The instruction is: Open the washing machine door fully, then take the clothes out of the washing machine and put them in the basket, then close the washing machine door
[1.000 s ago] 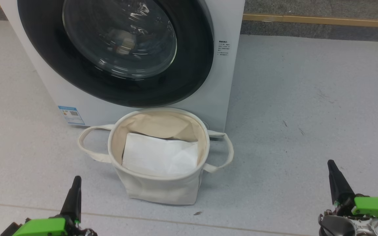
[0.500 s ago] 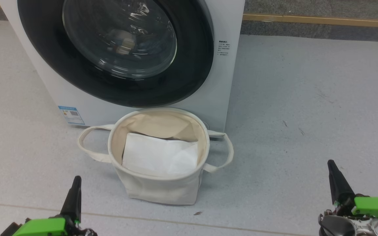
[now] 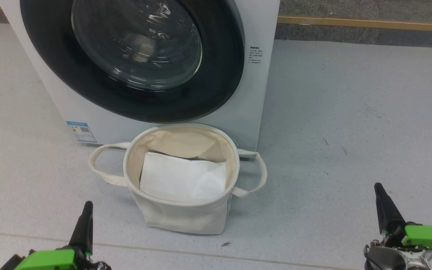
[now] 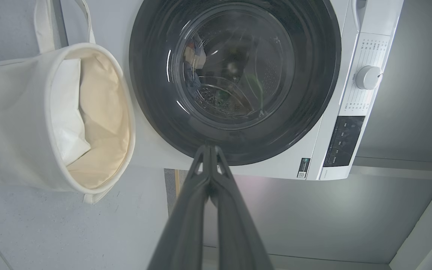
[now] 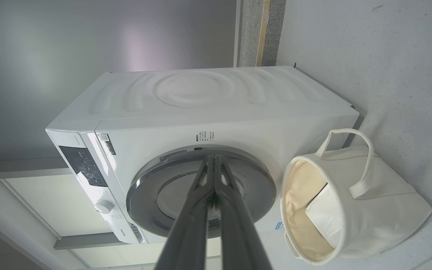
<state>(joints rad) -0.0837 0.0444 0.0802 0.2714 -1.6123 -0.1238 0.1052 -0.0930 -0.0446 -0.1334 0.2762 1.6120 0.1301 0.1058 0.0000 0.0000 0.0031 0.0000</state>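
Showing the stance for the first step, opening the door (image 3: 219,75), which is shut flush against the machine (image 3: 263,93). The left gripper (image 3: 87,205) and the right gripper (image 3: 378,186) are low and close to the body, each with its fingers pressed together and holding nothing.

To do the step well, judging from this layout:
- Part one gripper's fingers before reaching.
- Pass over or beside the basket (image 3: 126,165) without nudging it.
- Hook the free edge of the black rim rather than pressing on the glass.
- Pull along the door's own arc until it is swung fully wide, so the opening is clear for the reach inside.

Which edge is free cannot be told here, since no handle recess is distinct.

The door lies ahead of and above both fingertips, well apart from either. It is almost straight ahead of the left gripper, and ahead and to the left of the right one. In each wrist view the closed fingers point at the door's rim. Dim coloured patches behind the glass are probably the clothes (image 3: 141,50), beyond the door from both grippers. The basket stands between the grippers and the machine, close against the machine's foot, with a white sheet (image 3: 182,180) lying in its bottom.
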